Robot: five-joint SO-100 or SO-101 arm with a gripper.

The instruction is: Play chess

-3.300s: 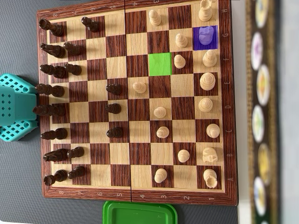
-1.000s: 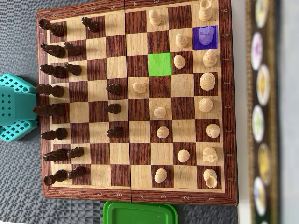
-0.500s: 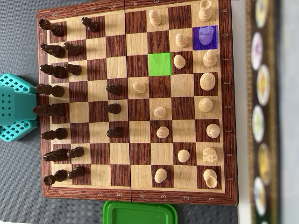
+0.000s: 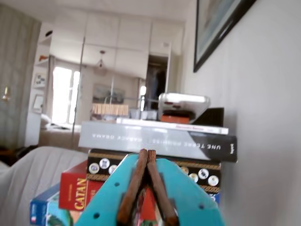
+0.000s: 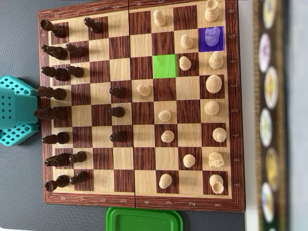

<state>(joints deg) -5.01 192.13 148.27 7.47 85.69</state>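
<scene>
In the overhead view a wooden chessboard (image 5: 139,201) holds dark pieces (image 5: 53,72) along its left side and light pieces (image 5: 211,84) on its right. One square is marked green (image 5: 164,66) and is empty. Another is marked purple (image 5: 211,38) with a light piece standing on it. A teal part of my arm (image 5: 17,110) shows at the board's left edge. In the wrist view my teal gripper (image 4: 146,153) with brown pads (image 4: 134,188) is shut and empty. It is raised and faces away from the board, so no piece shows there.
A green lid (image 5: 143,219) lies at the board's bottom edge. A stack of books and game boxes (image 4: 157,141), with a Catan box (image 4: 77,190), stands before the gripper by a white wall (image 4: 268,117). It shows at the overhead view's right edge (image 5: 269,115).
</scene>
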